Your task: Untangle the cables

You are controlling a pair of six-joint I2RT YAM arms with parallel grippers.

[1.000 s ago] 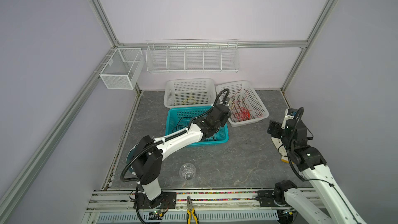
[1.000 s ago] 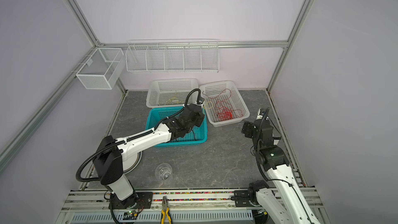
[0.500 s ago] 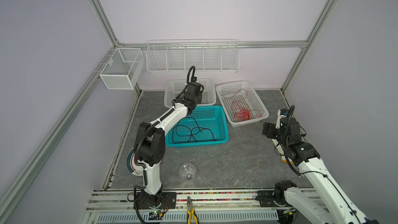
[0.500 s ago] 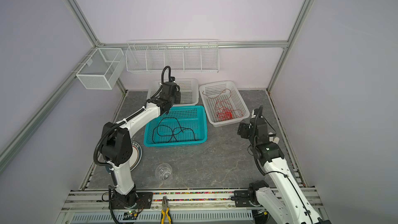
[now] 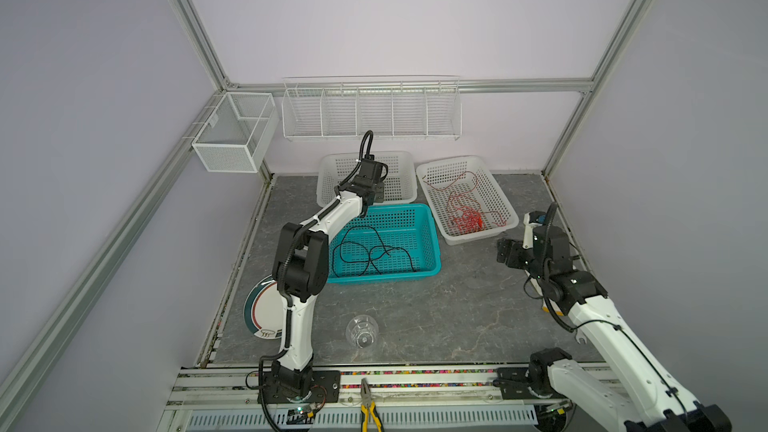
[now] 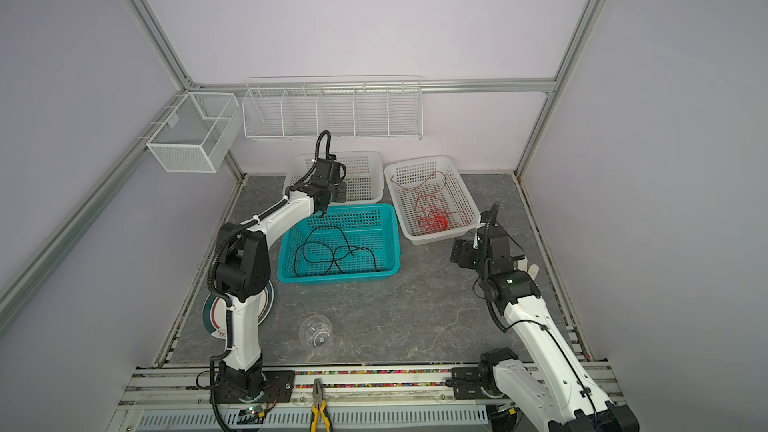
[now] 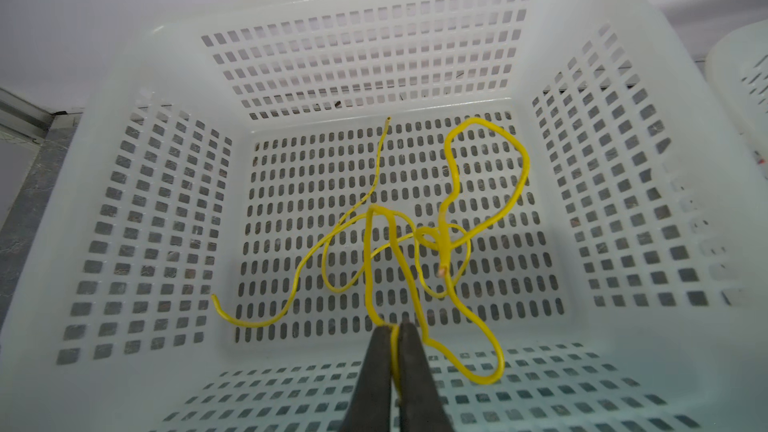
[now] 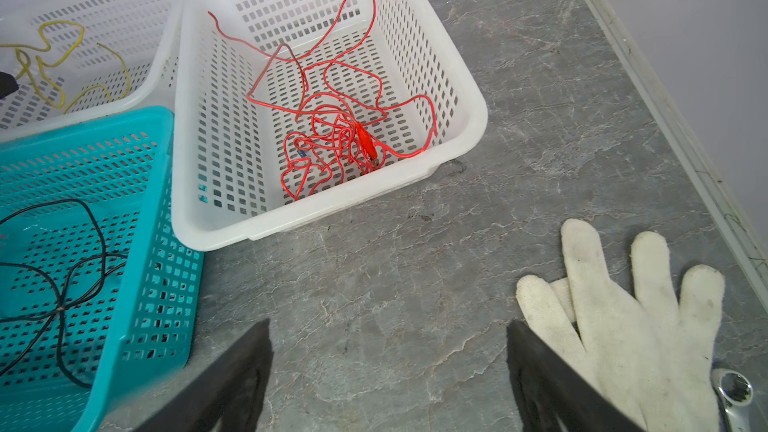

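In both top views the teal basket [image 5: 384,278] sits mid-table with the black cable [image 8: 61,308] loose inside it. A white basket [image 7: 365,56] stands at its 12 o'clock and a second white basket [image 8: 332,214] at about 2 o'clock.

The left gripper [image 7: 395,328] hangs over the 12 o'clock basket, its jaws pinched on a strand of the yellow cable [image 7: 524,168]. That cable droops in crossed loops onto the basket floor. If a loop catches on a finger at release, I judge the retreating arm could drag the cable back over the rim.

The right gripper [image 8: 387,326] is spread wide and empty above bare tabletop, at 3 o'clock from the teal basket. A white glove [image 8: 623,326] lies just beside one finger and could snag as the gripper comes down.

The red cable [image 8: 332,122] is bunched in a knot around a clip. Tugging it would probably lift its light basket.
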